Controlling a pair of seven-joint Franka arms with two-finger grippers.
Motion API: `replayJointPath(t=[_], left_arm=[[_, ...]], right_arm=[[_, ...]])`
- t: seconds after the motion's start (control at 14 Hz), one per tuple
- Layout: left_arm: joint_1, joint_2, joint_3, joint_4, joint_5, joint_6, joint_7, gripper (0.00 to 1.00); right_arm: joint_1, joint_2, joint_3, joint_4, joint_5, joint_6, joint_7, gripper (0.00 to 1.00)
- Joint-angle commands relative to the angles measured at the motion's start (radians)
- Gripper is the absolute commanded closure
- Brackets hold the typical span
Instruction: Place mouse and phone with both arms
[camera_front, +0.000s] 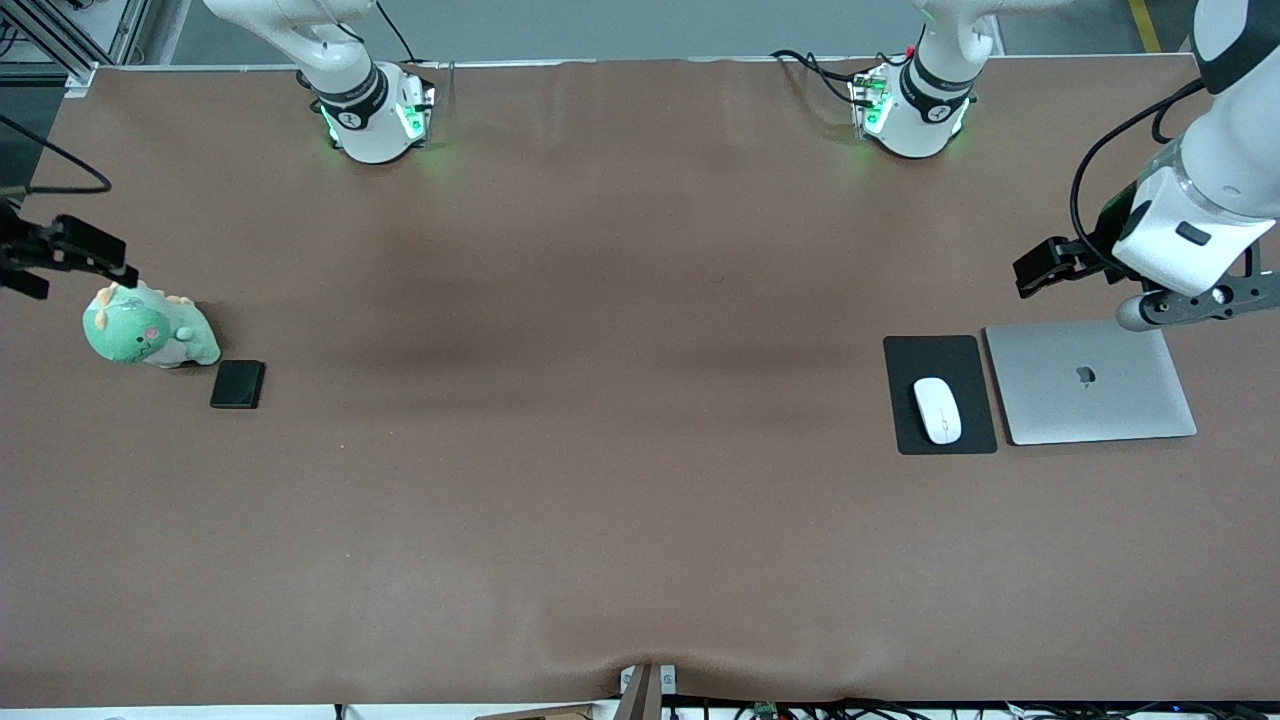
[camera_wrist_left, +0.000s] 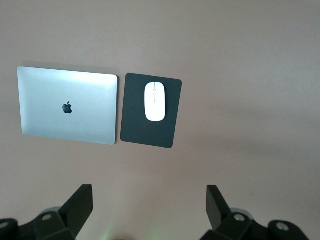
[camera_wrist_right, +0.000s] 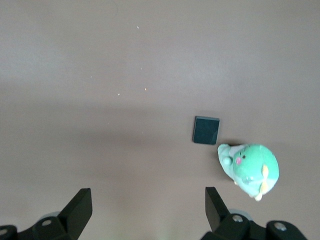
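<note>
**Already set down: mouse and phone both resting on the bench, both pincers empty**

The mouse (camera_front: 937, 410) lay on the black mouse pad (camera_front: 940, 350), lengthwise along the pad and roughly centred on it. The pad sat flat on the brown bench (camera_front: 600, 420) toward the left arm's end, just beside a closed silver laptop (camera_front: 1090, 383); a thin gap showed between pad and laptop in the left wrist view.

The phone (camera_front: 238, 384) lay flat on the bench toward the right arm's end, just beside a green plush dinosaur (camera_front: 148, 331) and slightly nearer the front camera than it. Whether phone and plush touched could not be settled; the right wrist view suggested a narrow gap.

The left pincer (camera_front: 1040, 268) hung in the air over bare bench just past the laptop's edge on the robot-base side. Its two fingers (camera_wrist_left: 80, 205) stood wide apart in the left wrist view, with nothing between them. Mouse (camera_wrist_left: 155, 101), pad (camera_wrist_left: 150, 130) and laptop (camera_wrist_left: 69, 106) all showed well clear of it.

The right pincer (camera_front: 85, 255) hung at the bench edge above the plush, partly cut off in the front view. Its fingers (camera_wrist_right: 80, 207) were likewise spread wide and held nothing. Phone (camera_wrist_right: 206, 130) and plush (camera_wrist_right: 250, 170) lay apart from it on the bench.
</note>
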Motion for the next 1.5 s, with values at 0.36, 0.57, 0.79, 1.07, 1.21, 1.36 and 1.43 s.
replayJointPath(t=[0.36, 0.57, 0.79, 1.07, 1.21, 1.36, 1.43], left_arm=[[0.006, -0.096, -0.014, -0.017, 0.019, -0.067, 0.024, 0.00], [0.015, -0.104, -0.011, -0.024, 0.019, -0.080, 0.024, 0.00], [0.032, -0.100, 0.001, -0.017, 0.019, -0.081, 0.077, 0.00], [0.078, -0.094, -0.005, -0.006, 0.019, -0.081, 0.135, 0.00], [0.070, -0.089, -0.011, -0.006, 0.019, -0.080, 0.124, 0.00], [0.070, -0.087, -0.011, -0.006, 0.018, -0.080, 0.119, 0.00], [0.072, -0.089, -0.011, -0.006, 0.018, -0.080, 0.118, 0.00]], right_arm=[[-0.049, -0.102, 0.069, -0.117, -0.016, 0.010, 0.094, 0.00], [-0.061, -0.101, 0.078, -0.114, -0.016, 0.040, 0.098, 0.00], [-0.074, -0.102, 0.072, -0.108, -0.016, 0.007, 0.123, 0.00], [-0.080, -0.104, 0.073, -0.107, -0.016, -0.010, 0.143, 0.00], [-0.075, -0.102, 0.078, -0.103, -0.018, -0.001, 0.143, 0.00], [-0.072, -0.099, 0.078, -0.106, -0.016, -0.004, 0.150, 0.00], [-0.074, -0.099, 0.078, -0.103, -0.016, -0.004, 0.149, 0.00]])
